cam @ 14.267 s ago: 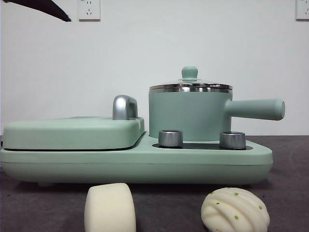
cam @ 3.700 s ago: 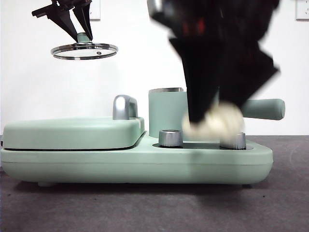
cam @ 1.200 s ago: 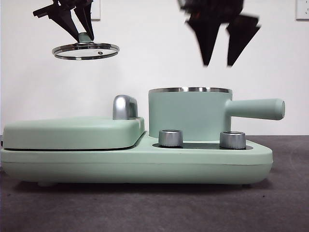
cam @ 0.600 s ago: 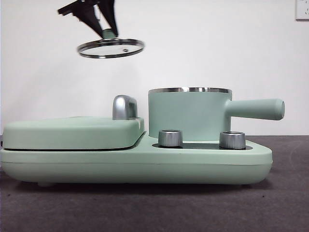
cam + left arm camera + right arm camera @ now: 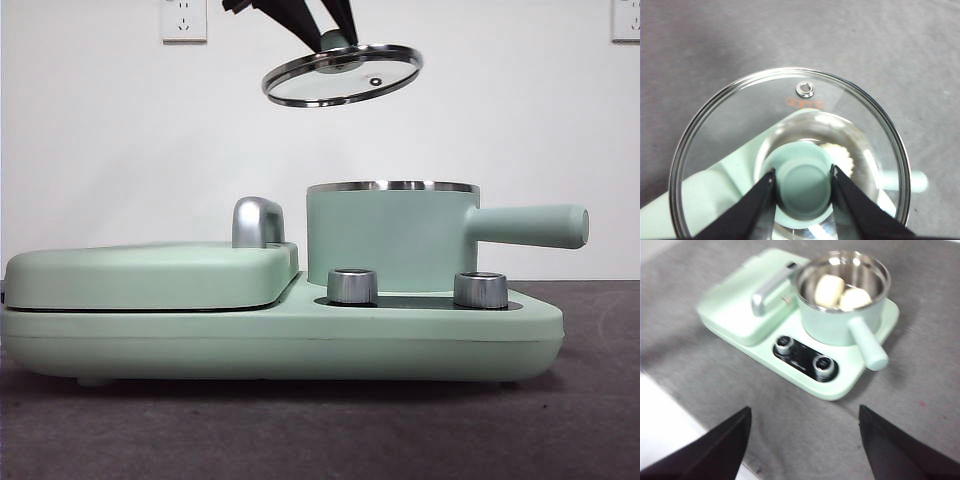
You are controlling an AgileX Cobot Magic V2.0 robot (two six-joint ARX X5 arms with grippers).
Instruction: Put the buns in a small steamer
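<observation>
Buns (image 5: 840,294) lie side by side inside the small steamer (image 5: 390,238), a mint-green pot with a steel rim and a long straight handle pointing out to one side. The pot sits uncovered on the mint-green cooker base (image 5: 280,335), just behind two steel knobs (image 5: 353,285) and beside the flat griddle lid (image 5: 150,275) with its chrome handle. From the right wrist view, one bun is a smooth cream roll (image 5: 828,290) and the other a rounded white bun (image 5: 855,298), the two touching in the pot.

Above the pot and a little toward the griddle side, the left hand (image 5: 335,38) holds the glass lid (image 5: 345,75) in the air, tilted, its two black jaws closed on the lid's green knob (image 5: 804,182). Through the glass in the left wrist view, the pot's steel inside and part of a ridged bun show beneath the lid.

The right hand (image 5: 802,440) hangs high over the grey surface (image 5: 920,405) in front of the cooker, well apart from the pot, its jaws spread wide and holding nothing.
</observation>
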